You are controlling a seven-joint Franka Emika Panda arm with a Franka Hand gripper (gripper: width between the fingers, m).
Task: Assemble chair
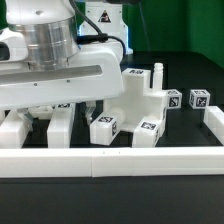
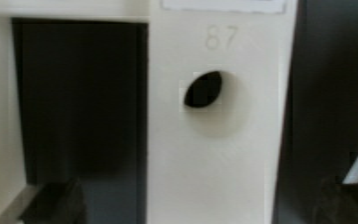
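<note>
I had the gripper hanging with its jaws spread wide about a white upright piece of the chair, gripping nothing that I could see. The other chair parts stood bunched on the black table inside the border rail. I judged the plastic stiff, light and slick, so I'd pinch that upright across its flat sides, clear of its oval hole. No bin or tray showed
</note>
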